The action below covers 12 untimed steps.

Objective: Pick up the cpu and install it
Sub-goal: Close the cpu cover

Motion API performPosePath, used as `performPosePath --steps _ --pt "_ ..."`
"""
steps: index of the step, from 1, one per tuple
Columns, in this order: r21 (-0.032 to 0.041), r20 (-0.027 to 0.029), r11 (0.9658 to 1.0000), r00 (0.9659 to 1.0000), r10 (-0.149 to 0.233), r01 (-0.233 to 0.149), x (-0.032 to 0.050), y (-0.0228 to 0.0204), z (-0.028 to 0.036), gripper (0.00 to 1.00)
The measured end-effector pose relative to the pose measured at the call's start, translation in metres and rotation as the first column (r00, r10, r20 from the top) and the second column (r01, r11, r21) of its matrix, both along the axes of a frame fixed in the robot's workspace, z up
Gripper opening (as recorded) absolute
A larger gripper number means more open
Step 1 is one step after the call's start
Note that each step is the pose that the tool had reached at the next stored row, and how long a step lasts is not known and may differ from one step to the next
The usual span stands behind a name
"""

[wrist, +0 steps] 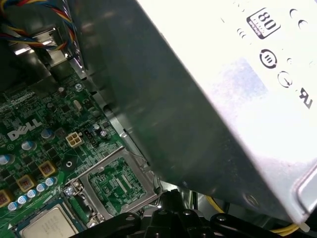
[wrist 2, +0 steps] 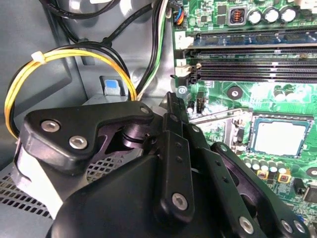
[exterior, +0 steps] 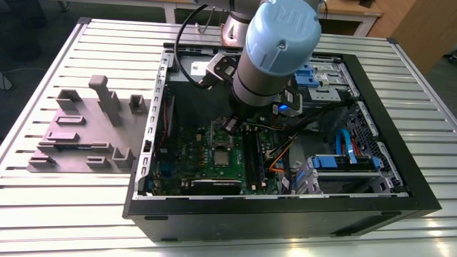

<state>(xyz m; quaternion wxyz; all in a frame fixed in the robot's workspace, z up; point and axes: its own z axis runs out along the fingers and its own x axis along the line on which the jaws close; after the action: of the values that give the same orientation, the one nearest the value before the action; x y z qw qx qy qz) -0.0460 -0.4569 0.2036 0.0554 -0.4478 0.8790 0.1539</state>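
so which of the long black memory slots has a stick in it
The top slot in the second wrist view, nearest the silver capacitors: a dark memory stick fills it. The slots below show bare channels.

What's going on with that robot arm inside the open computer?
The robot arm is reaching down into the open computer case, with its claw low over the green motherboard. The cpu already lies flat in its socket on the board, with the socket's metal cover flipped open beside it.

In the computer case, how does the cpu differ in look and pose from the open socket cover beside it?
The cpu has a plain silver-grey top; the socket cover is a metal frame through which green board shows. The cpu lies flat in its socket; the cover is swung open next to it. Both are roughly square and sit on the green motherboard.
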Motion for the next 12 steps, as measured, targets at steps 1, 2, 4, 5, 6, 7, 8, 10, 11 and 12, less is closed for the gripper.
performPosePath --steps 1,2,4,5,6,7,8,10,11,12 --pt "-0.0037 0.0 1.0 1.0 0.0 0.0 0.0 0.0 0.0004 0.11" --pt "-0.0079 0.0 1.0 1.0 0.0 0.0 0.0 0.0 0.0008 0.11" --pt "-0.0146 0.0 0.9999 1.0 0.0 0.0 0.0 0.0 0.0013 0.11" --pt "-0.0171 -0.0001 0.9999 1.0 0.0 0.0 0.0 -0.0001 0.0017 0.11" --pt "-0.0189 -0.0002 0.9998 1.0 0.0 0.0 0.0 -0.0001 0.0021 0.11" --pt "-0.0201 -0.0001 0.9998 1.0 0.0 0.0 0.0 -0.0001 0.0024 0.11" --pt "-0.0213 -0.0001 0.9998 1.0 0.0 0.0 0.0 -0.0001 0.0028 0.11" --pt "-0.0229 -0.0002 0.9997 1.0 0.0 0.0 0.0 0.0 0.0035 0.11" --pt "-0.0239 -0.0002 0.9997 1.0 0.0 0.0 0.0 0.0 0.0039 0.11" --pt "-0.0252 -0.0004 0.9997 1.0 0.0 0.0 0.0 0.0 0.0044 0.11"
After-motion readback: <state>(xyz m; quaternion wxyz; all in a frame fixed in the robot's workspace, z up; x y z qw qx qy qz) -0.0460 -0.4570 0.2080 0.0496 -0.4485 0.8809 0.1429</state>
